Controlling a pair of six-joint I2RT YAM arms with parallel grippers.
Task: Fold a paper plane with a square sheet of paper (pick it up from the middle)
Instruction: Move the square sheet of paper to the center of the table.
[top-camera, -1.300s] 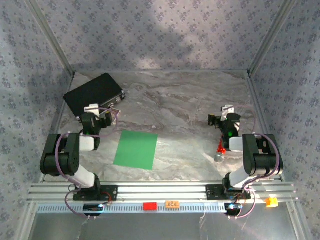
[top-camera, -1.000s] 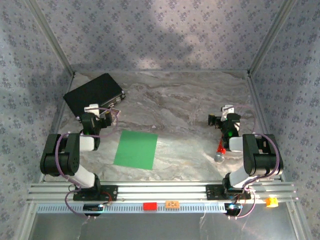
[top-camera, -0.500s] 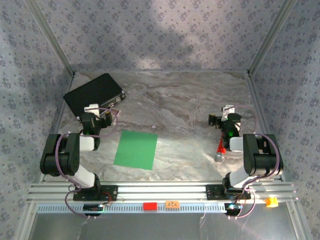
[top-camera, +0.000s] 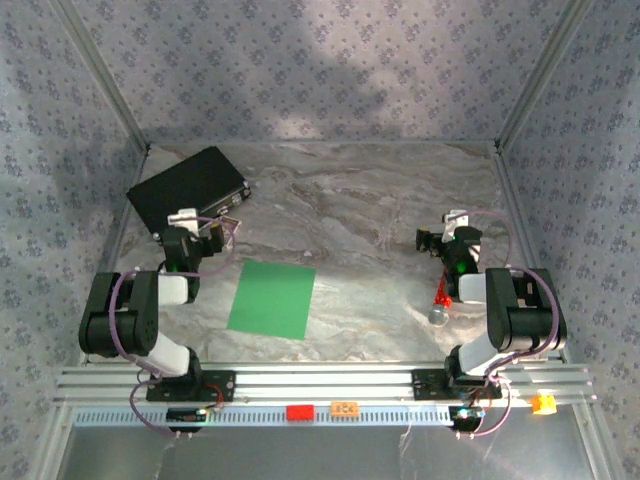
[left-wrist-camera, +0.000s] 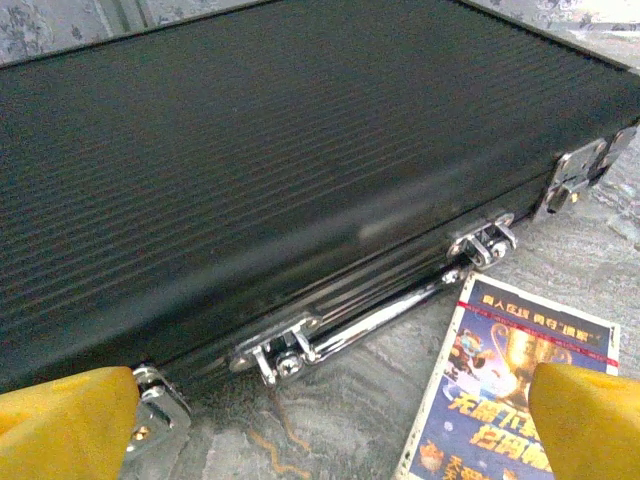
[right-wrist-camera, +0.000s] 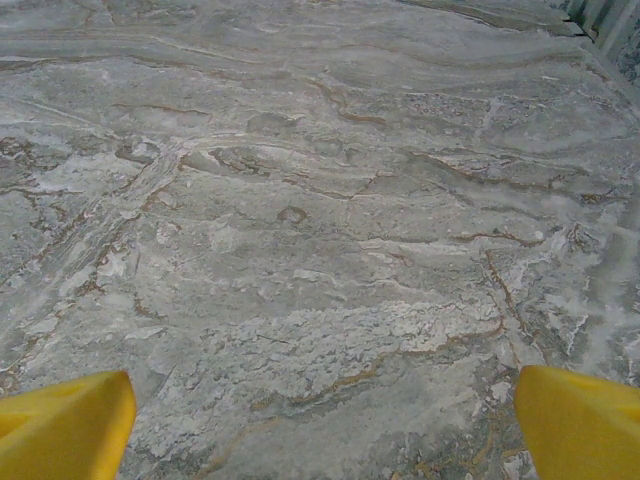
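Observation:
The square sheet of paper (top-camera: 271, 298) lies flat and bright green on the marbled table, between the two arms and nearer the left one. My left gripper (top-camera: 206, 228) hangs behind and left of the sheet, facing the black case; its yellow fingertips (left-wrist-camera: 62, 428) stand wide apart with nothing between them. My right gripper (top-camera: 442, 238) is far right of the sheet, open over bare table, its yellow fingertips (right-wrist-camera: 580, 430) spread at the frame's lower corners. No folded paper plane is in view.
A black rectangular case (top-camera: 186, 190) with chrome latches (left-wrist-camera: 282, 352) lies at the back left. A small printed card (left-wrist-camera: 520, 380) rests beside it. A red cylinder with a silver ball (top-camera: 440, 303) sits by the right arm. Patterned walls enclose the table.

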